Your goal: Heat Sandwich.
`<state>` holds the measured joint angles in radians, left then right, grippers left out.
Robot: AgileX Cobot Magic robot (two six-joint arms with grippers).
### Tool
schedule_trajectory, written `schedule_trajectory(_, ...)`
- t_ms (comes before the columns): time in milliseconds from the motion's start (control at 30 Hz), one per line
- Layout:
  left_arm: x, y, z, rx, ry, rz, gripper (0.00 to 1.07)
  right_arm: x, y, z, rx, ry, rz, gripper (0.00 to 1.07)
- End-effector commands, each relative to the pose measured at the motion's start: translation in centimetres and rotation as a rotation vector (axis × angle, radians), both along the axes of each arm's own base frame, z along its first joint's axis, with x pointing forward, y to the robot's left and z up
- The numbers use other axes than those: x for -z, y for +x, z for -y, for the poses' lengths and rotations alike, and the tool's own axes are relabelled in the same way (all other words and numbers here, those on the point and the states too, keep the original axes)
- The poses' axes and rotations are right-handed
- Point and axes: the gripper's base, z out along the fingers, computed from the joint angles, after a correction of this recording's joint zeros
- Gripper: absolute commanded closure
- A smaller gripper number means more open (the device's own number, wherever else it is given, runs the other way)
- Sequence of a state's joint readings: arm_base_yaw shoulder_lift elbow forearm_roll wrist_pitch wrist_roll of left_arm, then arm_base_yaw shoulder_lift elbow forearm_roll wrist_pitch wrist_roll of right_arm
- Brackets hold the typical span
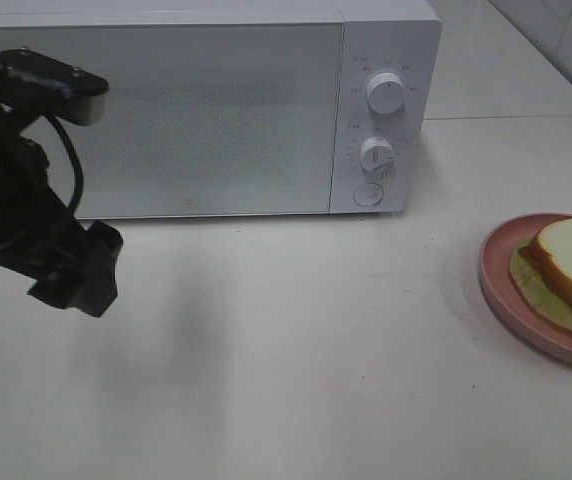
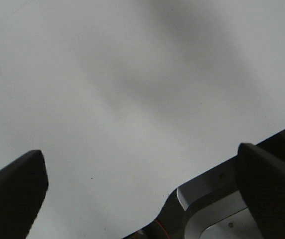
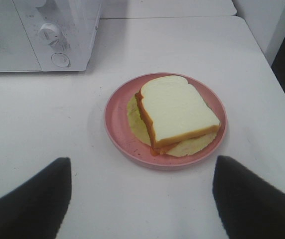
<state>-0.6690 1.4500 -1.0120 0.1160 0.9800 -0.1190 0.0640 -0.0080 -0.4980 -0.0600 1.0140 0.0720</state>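
The sandwich point(image 1: 571, 265), white bread over a pale yellow-green filling with an orange-red edge, lies on a round pink plate point(image 1: 501, 270) at the table's right edge. In the right wrist view the sandwich point(image 3: 177, 109) and plate point(image 3: 117, 119) sit just ahead of my right gripper point(image 3: 142, 163), which is open, its dark fingers point(image 3: 38, 199) wide apart and holding nothing. My left gripper point(image 1: 76, 285) hangs over the table at the left, in front of the microwave point(image 1: 166, 110). It too is open point(image 2: 140, 154), with only bare table between its fingers point(image 2: 13, 189).
The white microwave stands at the back with its door shut. Two knobs point(image 1: 385, 92) and a round button point(image 1: 368, 195) are on its right panel. It shows again in the right wrist view point(image 3: 13, 35).
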Motion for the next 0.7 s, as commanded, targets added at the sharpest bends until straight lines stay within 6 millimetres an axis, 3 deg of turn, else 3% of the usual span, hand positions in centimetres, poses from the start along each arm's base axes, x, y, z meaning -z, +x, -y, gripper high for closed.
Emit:
schedule_trajectory(33,-0.8,0.3,-1.4,-0.038,-0.033,-0.016,0.10,0.0,-0.3,0.0,0.003,-0.003,0.037,0.31)
schedule_trajectory(133,-2.4,0.8,-5.0,-0.147,-0.095,-0.024,0.10,0.0,-0.3,0.0,0.003,-0.003,0.037,0.31)
schedule_trajectory(200,-2.7,0.8,-5.8,-0.175,-0.105,-0.029,0.10,0.0,-0.3,0.0,0.003,-0.003,0.037,0.31)
schedule_trajectory(233,-3.5,0.8,-7.7,-0.249,-0.119,-0.024,0.10,0.0,-0.3,0.0,0.003,-0.003,0.037,0.31)
schedule_trajectory(300,-4.2,0.4,-9.6,-0.331,-0.125,-0.023,0.10,0.0,-0.3,0.0,0.003,-0.003,0.037,0.31)
schedule_trajectory(333,-4.2,0.4,-9.6,-0.331,-0.125,-0.023,0.10,0.0,-0.3,0.0,0.003,-0.003,0.037,0.31)
schedule_trajectory(367,-4.9,-0.1,-11.2,-0.399,-0.126,-0.023,0.10,0.0,-0.3,0.0,0.003,-0.003,0.037,0.31)
schedule_trajectory(500,-6.1,-1.8,-13.1,-0.498,-0.133,-0.020,0.10,0.0,-0.3,0.0,0.001,-0.005,0.037,0.31)
schedule_trajectory(633,-7.1,-3.7,-13.8,-0.519,-0.144,0.014,0.10,0.0,-0.3,0.0,0.001,-0.005,0.037,0.31)
schedule_trajectory(700,-7.3,-5.9,-14.1,-0.516,-0.150,0.052,0.10,0.0,-0.3,0.0,0.001,-0.005,0.037,0.31)
